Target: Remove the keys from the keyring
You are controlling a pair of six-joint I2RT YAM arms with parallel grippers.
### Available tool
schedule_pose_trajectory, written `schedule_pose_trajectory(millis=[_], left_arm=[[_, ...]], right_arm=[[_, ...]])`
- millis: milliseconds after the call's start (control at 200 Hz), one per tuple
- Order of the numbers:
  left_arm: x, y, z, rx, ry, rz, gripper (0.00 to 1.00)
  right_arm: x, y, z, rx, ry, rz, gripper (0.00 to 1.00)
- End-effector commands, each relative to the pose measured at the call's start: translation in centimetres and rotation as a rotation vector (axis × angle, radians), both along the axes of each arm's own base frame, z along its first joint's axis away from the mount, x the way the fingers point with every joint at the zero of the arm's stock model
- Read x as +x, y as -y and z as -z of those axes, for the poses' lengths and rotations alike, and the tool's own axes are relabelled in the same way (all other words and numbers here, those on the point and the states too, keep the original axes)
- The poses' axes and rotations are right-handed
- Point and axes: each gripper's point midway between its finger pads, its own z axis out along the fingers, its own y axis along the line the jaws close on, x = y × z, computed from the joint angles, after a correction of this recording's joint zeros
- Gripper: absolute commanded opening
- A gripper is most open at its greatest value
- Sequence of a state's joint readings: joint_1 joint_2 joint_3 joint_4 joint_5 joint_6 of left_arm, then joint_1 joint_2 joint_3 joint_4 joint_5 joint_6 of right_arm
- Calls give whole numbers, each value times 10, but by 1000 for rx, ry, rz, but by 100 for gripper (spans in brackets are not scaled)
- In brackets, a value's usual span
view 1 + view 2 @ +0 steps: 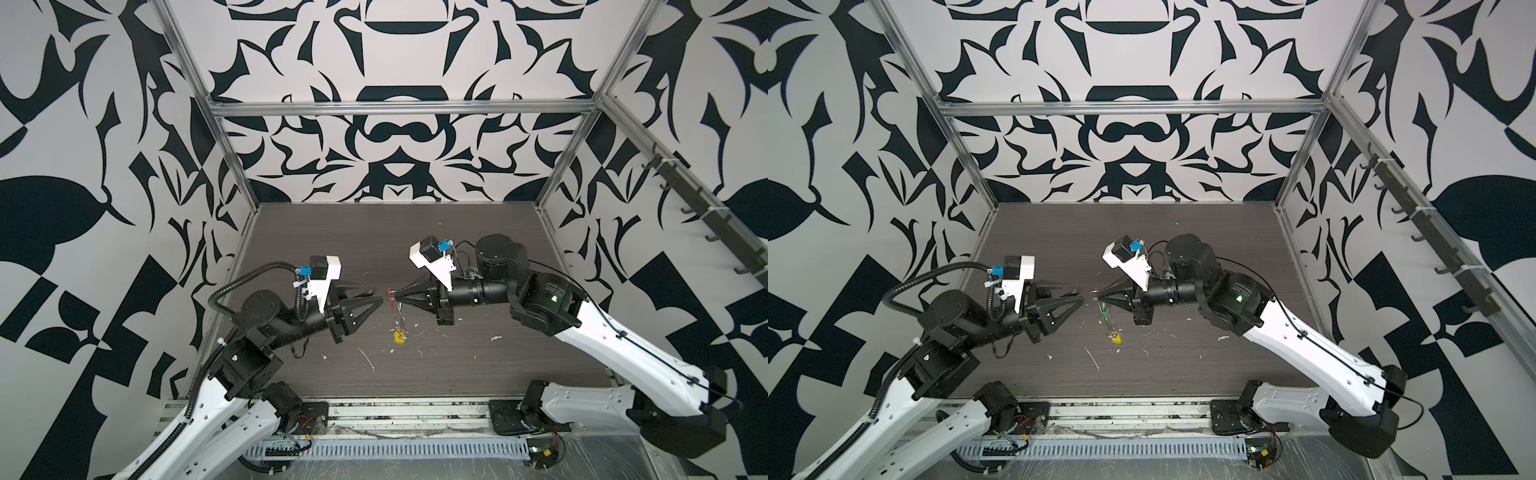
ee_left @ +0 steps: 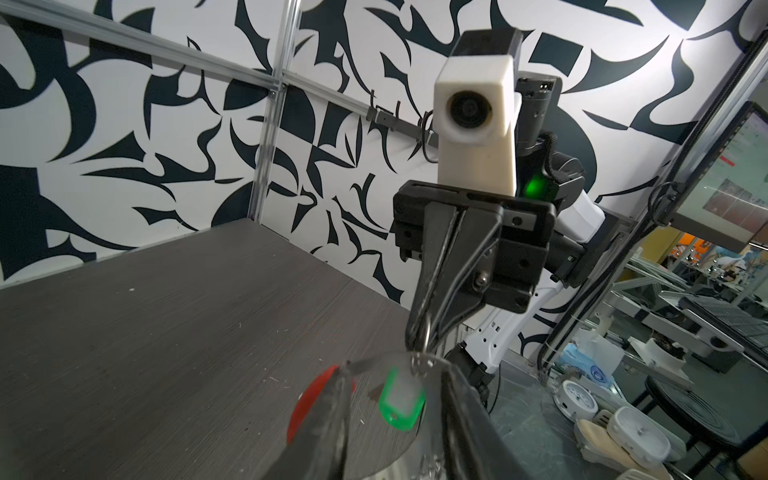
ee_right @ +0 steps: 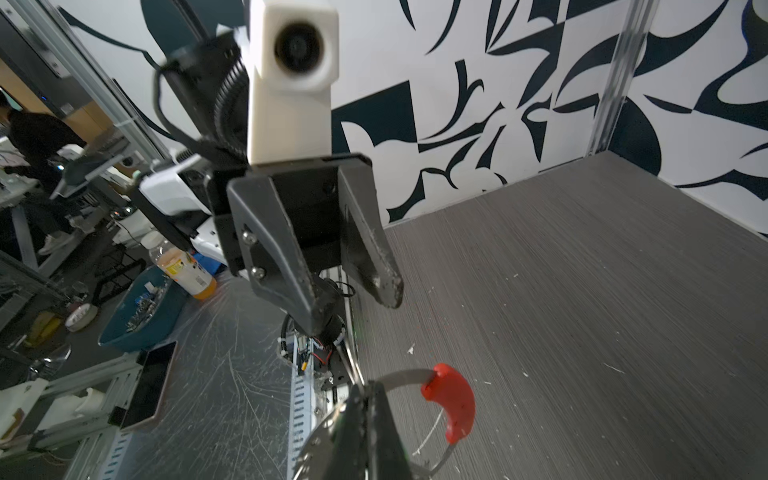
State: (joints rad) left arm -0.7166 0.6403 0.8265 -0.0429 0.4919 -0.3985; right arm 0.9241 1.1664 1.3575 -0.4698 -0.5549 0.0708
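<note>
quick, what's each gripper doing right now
left gripper: open, holding nothing.
right gripper: shut on the large thin grey metal hoop keyring.

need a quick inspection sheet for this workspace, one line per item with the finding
surface: dark wood-grain table, scuffed.
job's things: keyring hangs from the right tool, with the red strip and green tag on it. The yellow tag is at its low end; I cannot tell whether it touches the table.
clutter: white flecks scattered on the table.
grippers: left tool open, holding nothing, facing the keyring; right tool shut on the keyring.
cables: black corrugated hose loops over the left arm; thin black wire runs along the right arm.
surroundings: patterned walls, metal frame, hook rail.
</note>
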Motion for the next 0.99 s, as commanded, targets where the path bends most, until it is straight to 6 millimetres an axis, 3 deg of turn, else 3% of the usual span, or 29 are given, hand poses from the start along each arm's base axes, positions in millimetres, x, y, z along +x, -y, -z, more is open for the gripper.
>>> schedule_pose_trajectory(millis=[0,350,700,990], left_arm=[[-5,10,20,100,-103,81,39],[-1,19,34,184,-205,110,30],[10,18,47,238,-221,53,31],[12,23,49,244,-220,71,14]], right_arm=[[9,8,18,-114,40,33,0],[15,8,29,-163,29,57,0],[15,3,27,-151,14,47,0],[16,-2,24,-143,11,45,0]])
